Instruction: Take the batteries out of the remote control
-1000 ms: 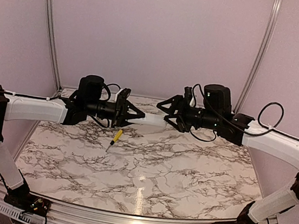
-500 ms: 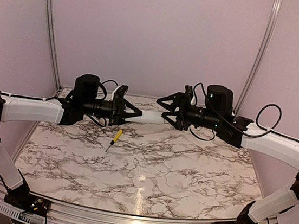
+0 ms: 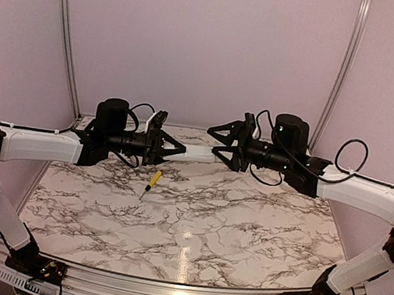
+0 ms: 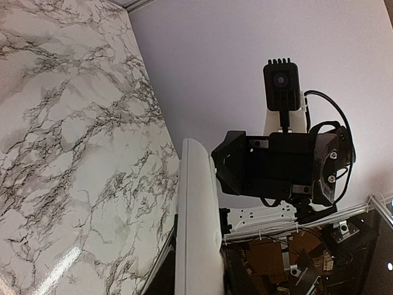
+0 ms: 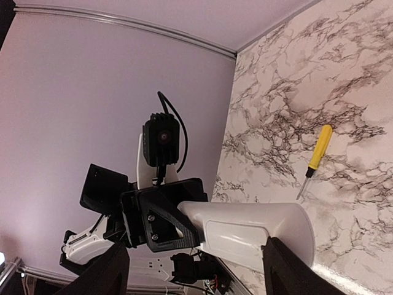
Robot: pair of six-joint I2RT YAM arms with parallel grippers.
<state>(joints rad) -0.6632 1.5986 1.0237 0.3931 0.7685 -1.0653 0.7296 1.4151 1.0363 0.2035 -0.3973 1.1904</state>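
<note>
The remote control (image 3: 198, 153) is a slim white bar held level above the marble table between the two arms. My left gripper (image 3: 181, 150) is shut on its left end; in the left wrist view the remote control (image 4: 198, 215) runs up from between the fingers of the left gripper (image 4: 199, 279). My right gripper (image 3: 216, 144) stands open with only its lower finger at the right end. In the right wrist view the remote control (image 5: 252, 232) shows a closed rounded panel, with its end beside one finger of the right gripper (image 5: 195, 261). The batteries are hidden.
A yellow-handled screwdriver (image 3: 152, 181) lies on the marble table (image 3: 195, 219) below the left gripper, also in the right wrist view as the screwdriver (image 5: 315, 157). Purple walls and metal corner rails (image 3: 66, 38) close in the back.
The left arm has drawn slightly left with the remote, which now sits a little higher. The right gripper has stayed at the remote's right end, jaws wide.
</note>
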